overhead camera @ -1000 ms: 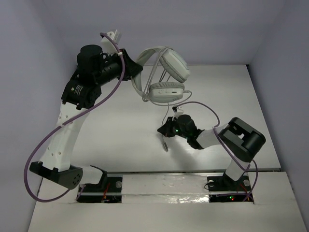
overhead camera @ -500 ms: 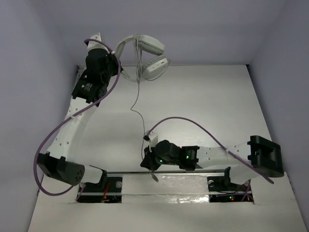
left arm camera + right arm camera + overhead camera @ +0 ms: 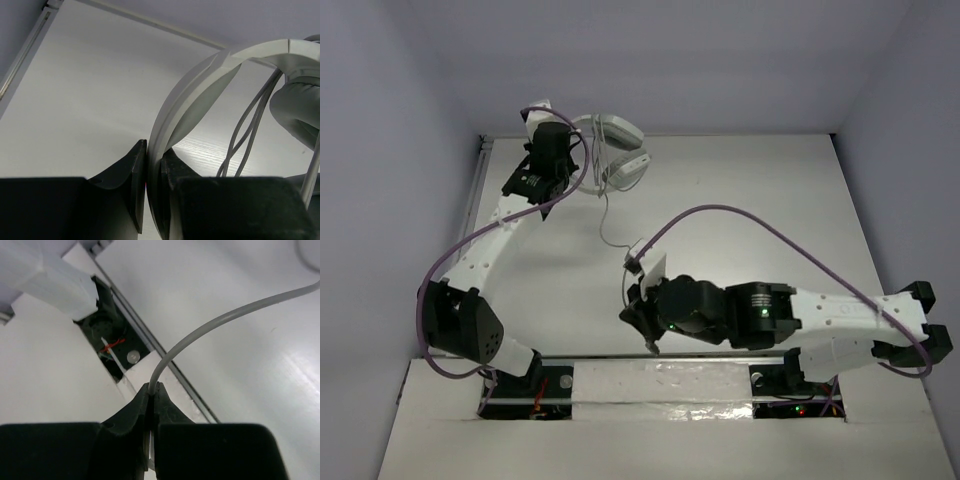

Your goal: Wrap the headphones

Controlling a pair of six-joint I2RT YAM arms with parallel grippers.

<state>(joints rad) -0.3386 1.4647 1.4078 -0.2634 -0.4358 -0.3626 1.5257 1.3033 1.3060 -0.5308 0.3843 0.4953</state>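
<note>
The white headphones (image 3: 617, 148) hang at the back left of the table, held by the headband. My left gripper (image 3: 572, 160) is shut on the headband (image 3: 185, 95); loops of thin white cord (image 3: 250, 125) hang beside an ear cup (image 3: 300, 112). The cord (image 3: 610, 235) runs down from the ear cups to my right gripper (image 3: 638, 312) near the table's front edge. My right gripper (image 3: 152, 390) is shut on the cord (image 3: 210, 327), which arcs up and right from the jaws.
The white table (image 3: 770, 200) is bounded by walls at the back and sides. Purple arm cables (image 3: 740, 215) loop above both arms. The front ledge holds the arm bases and an open wiring slot (image 3: 112, 347).
The left arm has carried the headphones from mid-table to the back left and lower. The right gripper has moved left and toward the front edge with the cord, drawing it out.
</note>
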